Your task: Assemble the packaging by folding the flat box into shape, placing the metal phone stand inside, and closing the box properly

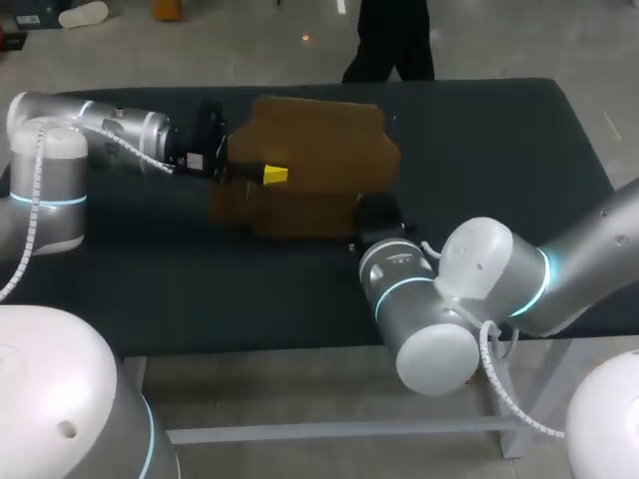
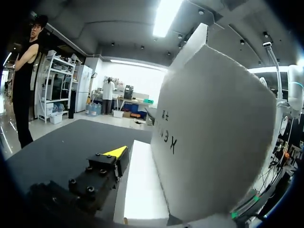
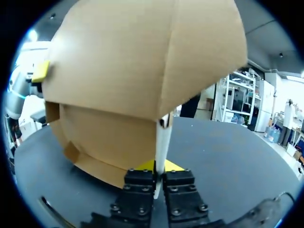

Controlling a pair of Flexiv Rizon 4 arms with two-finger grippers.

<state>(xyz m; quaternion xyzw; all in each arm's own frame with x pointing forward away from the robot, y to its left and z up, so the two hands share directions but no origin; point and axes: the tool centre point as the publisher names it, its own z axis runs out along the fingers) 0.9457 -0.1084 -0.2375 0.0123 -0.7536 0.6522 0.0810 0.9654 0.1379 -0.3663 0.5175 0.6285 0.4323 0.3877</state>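
The half-folded cardboard box point(image 1: 310, 165) is standing on the dark counter point(image 1: 499, 150). The right tool point(image 3: 159, 173) is pinching one panel's edge tightly. The left tool point(image 1: 268, 176) is sitting at its left side, and I cannot tell its grip.

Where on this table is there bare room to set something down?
Bare table lies right of the cardboard box, toward the far right corner, and near left, in front of the left gripper. The middle is crowded: the box, the left gripper beside it, the right gripper shut on its near edge.
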